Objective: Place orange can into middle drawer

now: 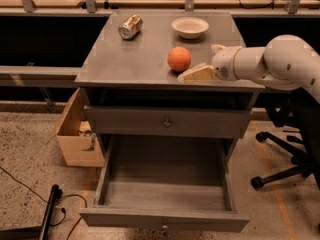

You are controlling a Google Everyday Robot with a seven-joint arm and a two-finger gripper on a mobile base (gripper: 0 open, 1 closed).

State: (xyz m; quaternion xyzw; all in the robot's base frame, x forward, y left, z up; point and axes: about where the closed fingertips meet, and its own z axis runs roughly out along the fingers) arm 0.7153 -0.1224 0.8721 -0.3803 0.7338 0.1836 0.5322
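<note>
Orange can (179, 59) is basically a round ball, so no long axis or pointing direction. It sits on the bench (135, 54). Gripper (202, 64) is just right of it, fingers spread, holding nothing. Middle drawer (165, 219) is pulled open.

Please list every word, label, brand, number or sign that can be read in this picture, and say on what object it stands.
No text is readable anywhere.
Silvery can: any print is too blurred to read.
Cardboard box: no readable print shows.
Orange can, middle drawer, and the gripper beside the orange can over the cabinet top: no markings visible.
</note>
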